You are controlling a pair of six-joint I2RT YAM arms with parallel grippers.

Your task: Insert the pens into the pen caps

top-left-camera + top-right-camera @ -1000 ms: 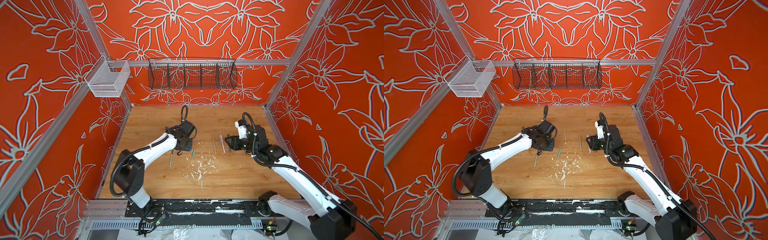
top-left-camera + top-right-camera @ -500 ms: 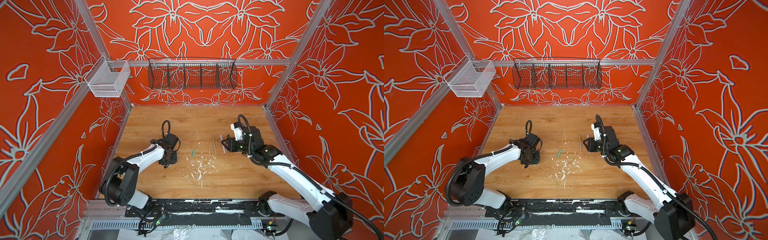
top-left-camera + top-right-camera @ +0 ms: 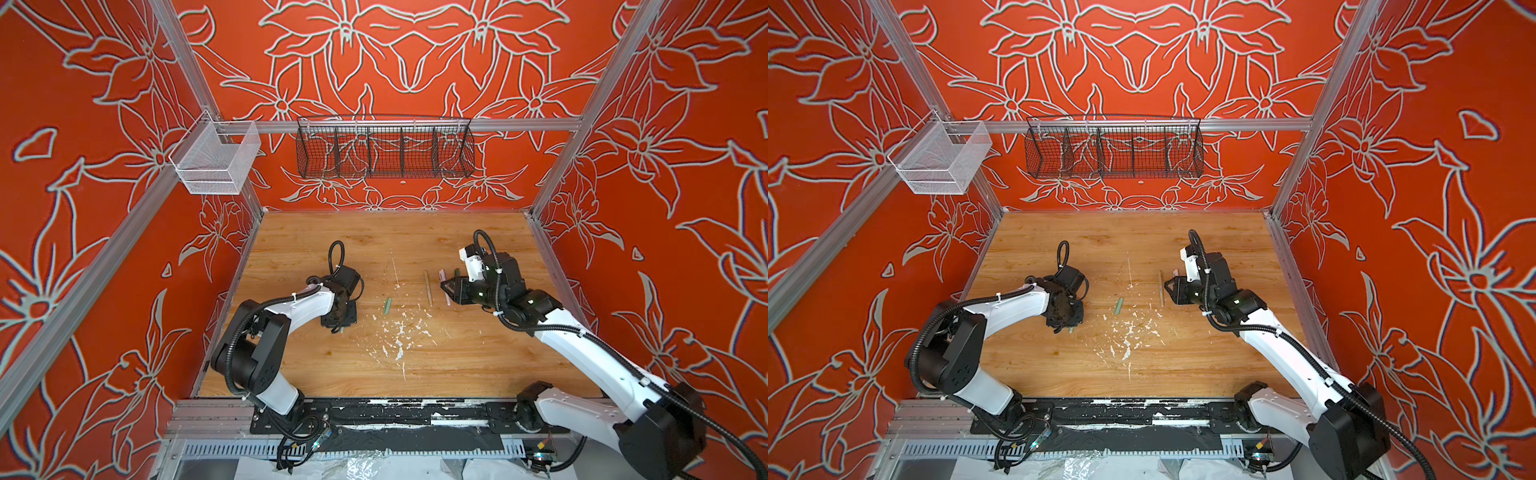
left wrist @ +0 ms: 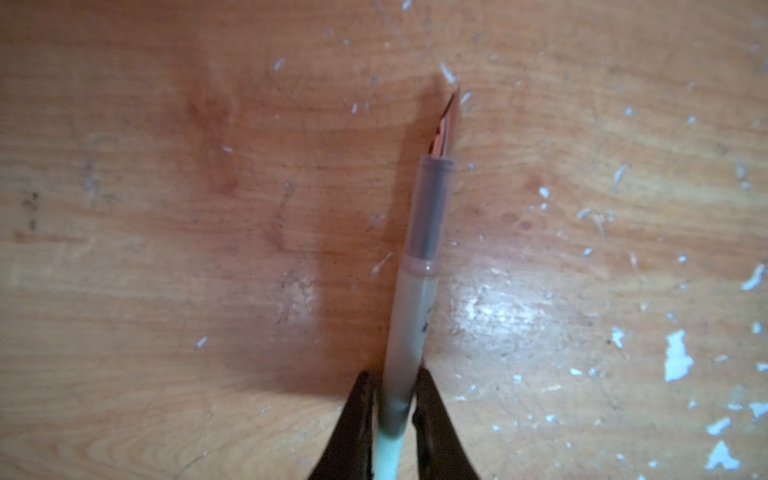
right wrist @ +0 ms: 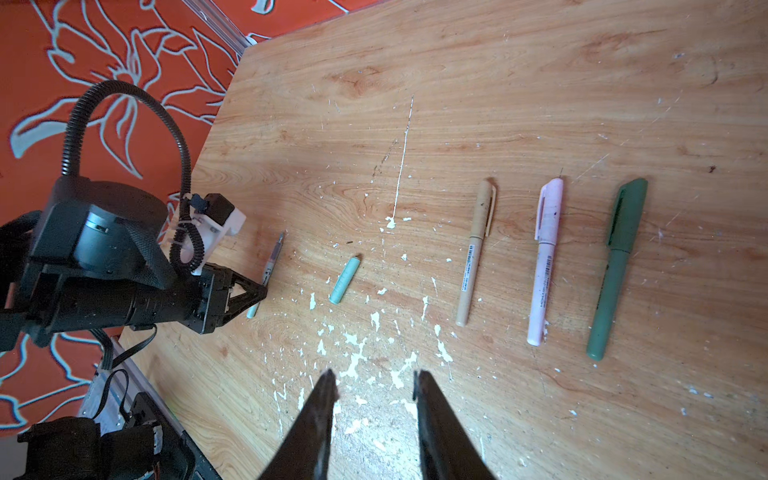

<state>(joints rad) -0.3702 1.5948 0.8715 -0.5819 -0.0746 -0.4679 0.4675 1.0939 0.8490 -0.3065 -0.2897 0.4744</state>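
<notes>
Change, left hand: over the last second the left hand point(image 4: 392, 378) has been brought from further back on the worktop point(image 3: 457, 365) forward and down onto the pale green pen point(image 4: 415, 316), and its jaws have been drawn in.
Left hand, state: pinched on the pale green pen near its rear end, one fingertip on each side of the barrel.
Change, right hand: the right hand point(image 5: 374, 376) has been drawn slightly to the left and narrowed. A gap is left between its jaws and nothing is held.
Meaning for the task: the last uncapped pen is judged to be secured, so lifting it and mating it with its cap comes next.
Already capped: the tan pen point(image 5: 473, 257), pink pen point(image 5: 544, 266) and dark green pen point(image 5: 615, 270), laid side by side in a row.
Pen, place: on the left part of the worktop, mostly hidden under the left hand in both top views. Whether it has been raised off the wood cannot be told.
Pen, long axis: run front to back, roughly in line with the left hand's reach.
Pen, pointing: the nib is turned away from the left hand, toward the back wall.
Cap, place: the pale green cap point(image 5: 345, 279) is left lying between the held pen and the tan pen, near both and touching neither.
Cap, axis: nearly parallel to the pen. Which end is open cannot be told.
</notes>
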